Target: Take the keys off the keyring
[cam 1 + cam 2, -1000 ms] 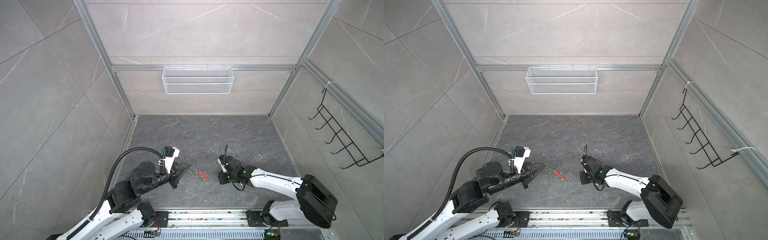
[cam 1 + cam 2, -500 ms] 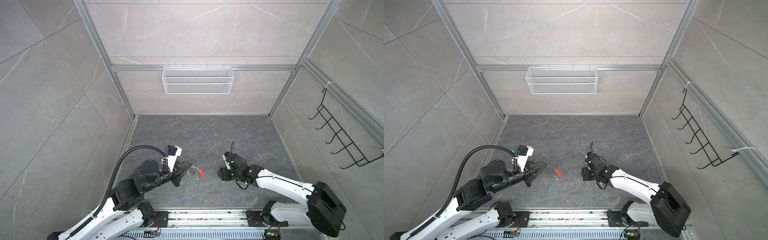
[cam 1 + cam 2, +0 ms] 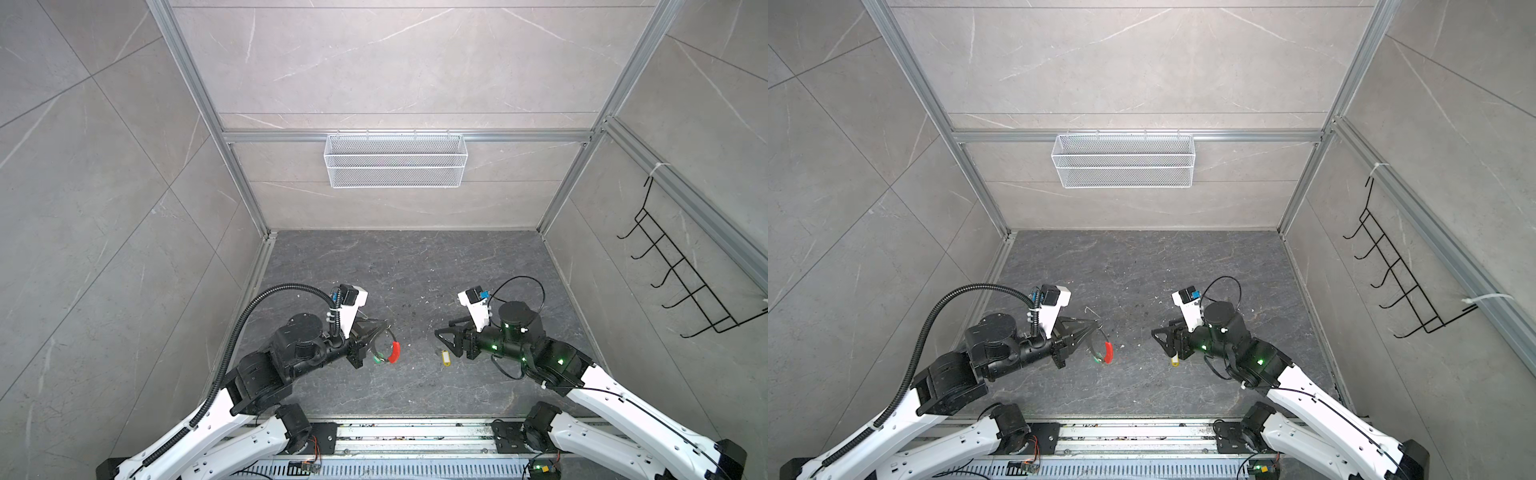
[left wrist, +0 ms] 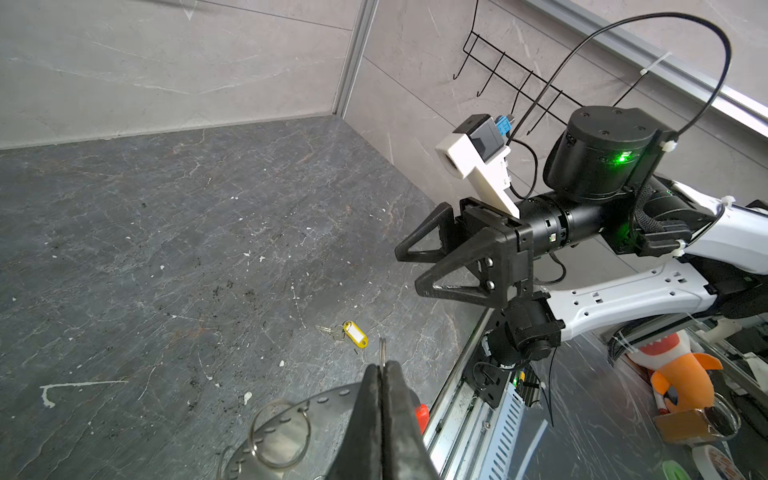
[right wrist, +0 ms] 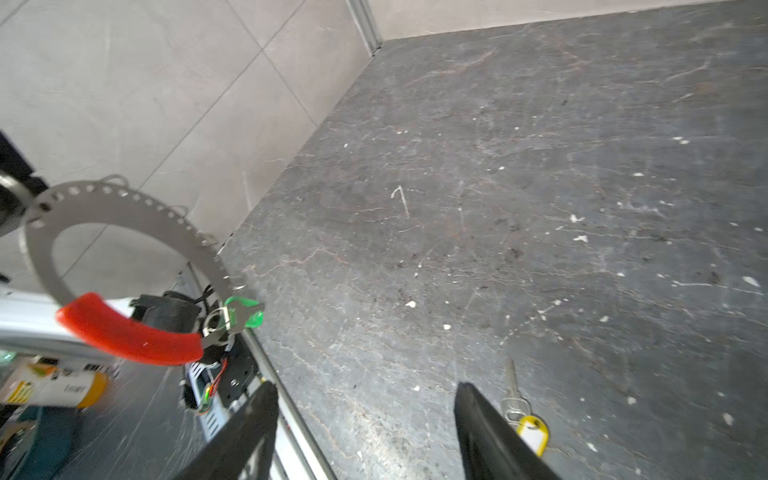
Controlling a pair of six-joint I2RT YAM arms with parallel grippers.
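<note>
Keyring (image 5: 124,199) clamped in closed left pincer (image 4: 382,370) | right pincer (image 5: 365,388) open | yellow-tag key (image 4: 355,333) on floor (image 5: 498,166) near it

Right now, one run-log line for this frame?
left gripper: shut on keyring | right gripper: open, empty | yellow-tag key: off ring, on floor | green-tag key: on keyring | task: one key left

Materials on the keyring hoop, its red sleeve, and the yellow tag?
keyring hoop: looks like thin sheet metal, dull grey finish, punched holes along the flat band.
red sleeve: probably plastic or rubber, smooth, slightly glossy.
yellow tag: likely plastic, solid colour frame around a white label window.
</note>
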